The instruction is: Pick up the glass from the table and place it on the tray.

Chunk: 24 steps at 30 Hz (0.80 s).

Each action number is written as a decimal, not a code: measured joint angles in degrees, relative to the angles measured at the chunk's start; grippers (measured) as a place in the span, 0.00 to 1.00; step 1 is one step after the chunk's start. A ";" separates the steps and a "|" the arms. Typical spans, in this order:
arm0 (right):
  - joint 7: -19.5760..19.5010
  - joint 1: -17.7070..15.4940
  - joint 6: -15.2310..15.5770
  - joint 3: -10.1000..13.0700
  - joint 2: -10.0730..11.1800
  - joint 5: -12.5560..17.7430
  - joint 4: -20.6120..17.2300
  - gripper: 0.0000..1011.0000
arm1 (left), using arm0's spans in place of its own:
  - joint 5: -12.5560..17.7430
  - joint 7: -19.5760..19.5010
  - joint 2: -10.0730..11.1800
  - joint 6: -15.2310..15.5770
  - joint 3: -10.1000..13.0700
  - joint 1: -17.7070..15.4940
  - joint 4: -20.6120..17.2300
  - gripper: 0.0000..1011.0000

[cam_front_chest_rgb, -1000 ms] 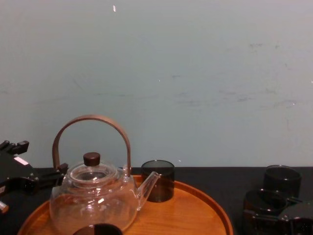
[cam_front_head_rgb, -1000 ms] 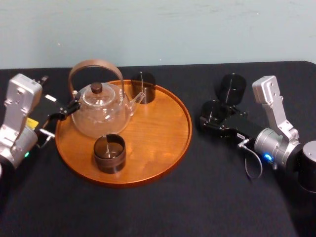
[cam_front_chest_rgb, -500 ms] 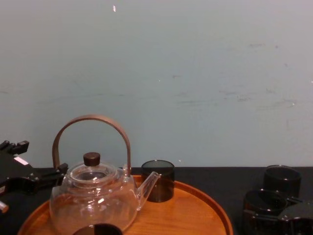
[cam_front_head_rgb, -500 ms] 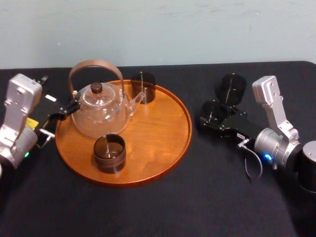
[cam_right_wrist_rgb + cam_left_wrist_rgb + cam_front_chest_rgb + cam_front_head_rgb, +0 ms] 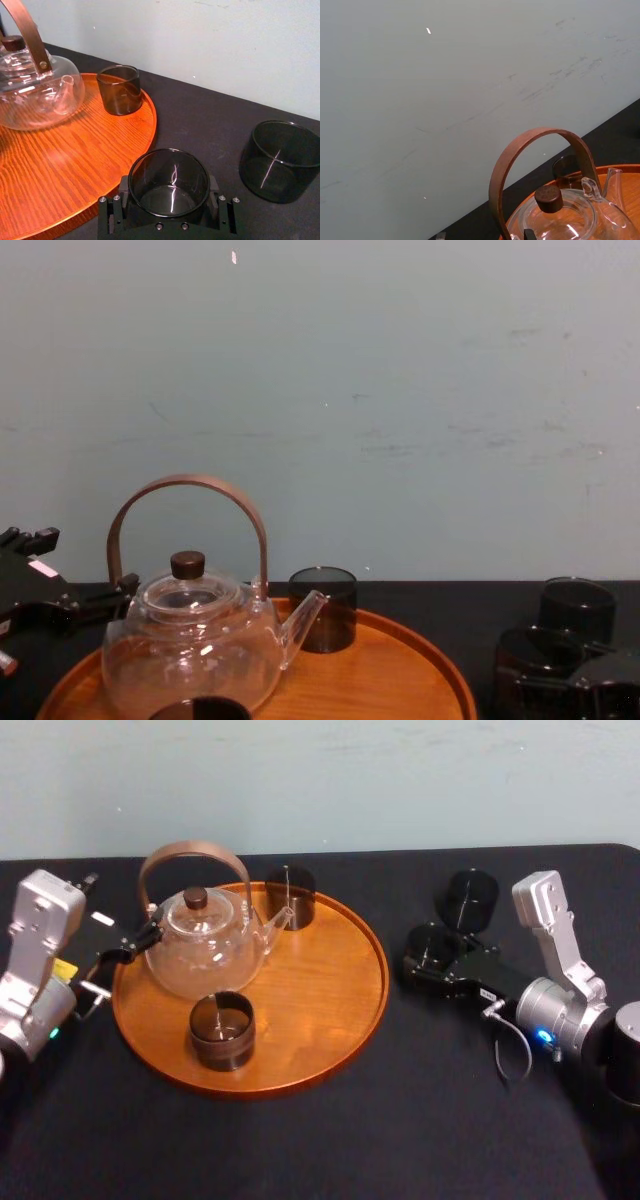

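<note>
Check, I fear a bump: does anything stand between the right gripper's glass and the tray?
Nothing visible. Only bare table separates the glass, held in the right gripper, from the tray; the second glass stands behind. The left gripper sits by the tray's left rim.

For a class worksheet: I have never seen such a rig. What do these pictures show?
It is a two-armed robot at a matte black table. One picture looks down from its head, one across from its chest, one from each wrist. On the table lies a round orange-brown wooden tray bearing a clear glass teapot and two dark smoky glasses, front and back. The right gripper is shut on a third dark glass right of the tray; a fourth stands beside it. The left gripper sits by the tray's left rim.
</note>
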 joint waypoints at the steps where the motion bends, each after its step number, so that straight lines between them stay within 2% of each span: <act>1: 0.14 0.03 0.09 0.00 0.06 0.12 -0.08 0.89 | 0.00 0.00 0.00 0.00 0.00 0.00 0.00 1.00; 16: 0.97 -0.38 1.58 -0.02 1.57 2.23 -4.08 0.89 | 0.00 0.00 0.00 0.00 0.00 0.00 0.00 1.00; 24: 0.24 -0.92 4.16 -0.04 2.70 3.56 -7.68 0.89 | 0.00 0.00 0.00 0.00 0.00 0.00 0.00 1.00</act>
